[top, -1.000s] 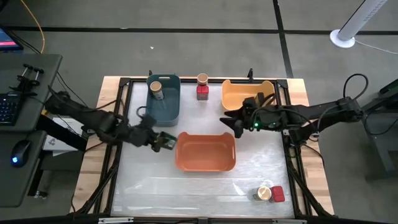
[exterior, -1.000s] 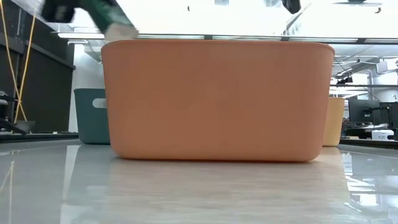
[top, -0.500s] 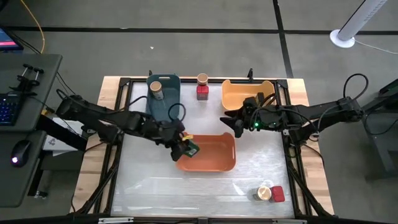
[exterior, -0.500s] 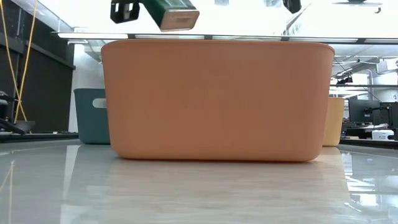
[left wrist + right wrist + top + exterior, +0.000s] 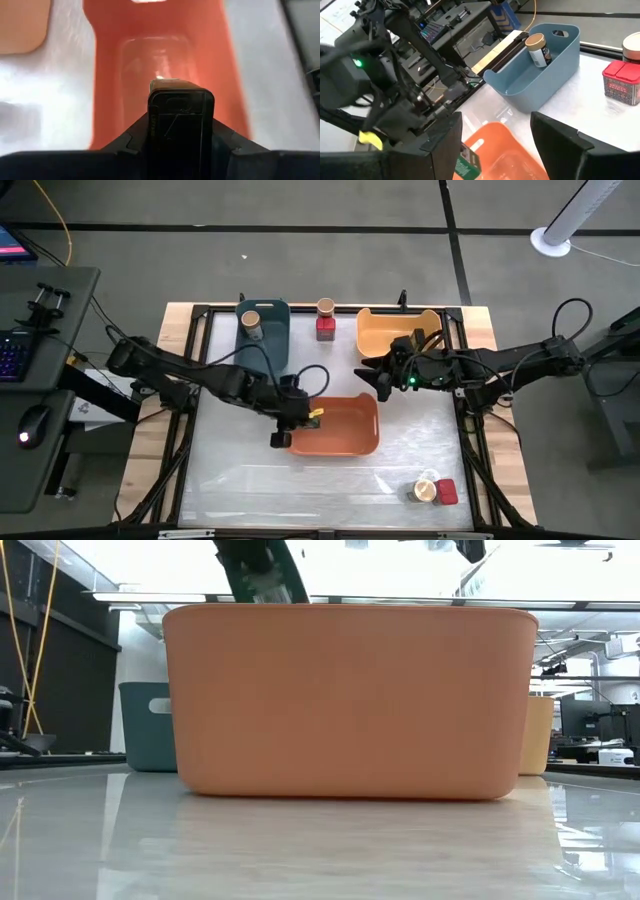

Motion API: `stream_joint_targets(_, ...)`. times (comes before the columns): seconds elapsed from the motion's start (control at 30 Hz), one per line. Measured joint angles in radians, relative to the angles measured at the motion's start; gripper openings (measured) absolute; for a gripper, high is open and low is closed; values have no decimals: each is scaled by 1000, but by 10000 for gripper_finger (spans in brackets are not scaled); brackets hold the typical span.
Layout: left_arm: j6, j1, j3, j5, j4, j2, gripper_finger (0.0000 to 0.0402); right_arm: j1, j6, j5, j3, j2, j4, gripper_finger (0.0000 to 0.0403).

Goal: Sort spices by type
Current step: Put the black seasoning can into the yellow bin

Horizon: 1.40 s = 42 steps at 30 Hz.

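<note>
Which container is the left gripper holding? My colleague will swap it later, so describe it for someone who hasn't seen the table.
Find the orange bin at mid-table. Over its left end the left gripper clamps a dark blocky container. The other spices have tan lids or red bodies.

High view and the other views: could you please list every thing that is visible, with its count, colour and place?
blue bin: 1, far left of table
yellow bin: 1, far right
orange bin: 1, centre
round jars: 3, tan lids; in blue bin, between the far bins, near right corner
red tins: 2; by the far jar, by the near jar
dark container: 1, blackish, held over orange bin
table: 1, whitish top
left gripper: shut on dark container
right gripper: open, by yellow bin
</note>
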Motion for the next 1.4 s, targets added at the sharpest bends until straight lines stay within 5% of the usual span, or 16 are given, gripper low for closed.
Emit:
stream_joint_targets(0.3, 96, 3, 0, -55, -14, 55, 107, 0, 2, 0, 0, 0, -3, 232)
stream_joint_targets(0.7, -242, 146, 1, -259, 3, -67, 106, -29, 19, 104, 0, 0, 28, 232)
stream_joint_targets(1.03, -312, 297, 1, -246, 147, -110, 106, -56, 19, 87, 0, 0, 27, 232)
stream_joint_targets(1.4, -378, 321, -55, -198, 337, -101, 106, -56, 18, 87, 0, 0, 27, 232)
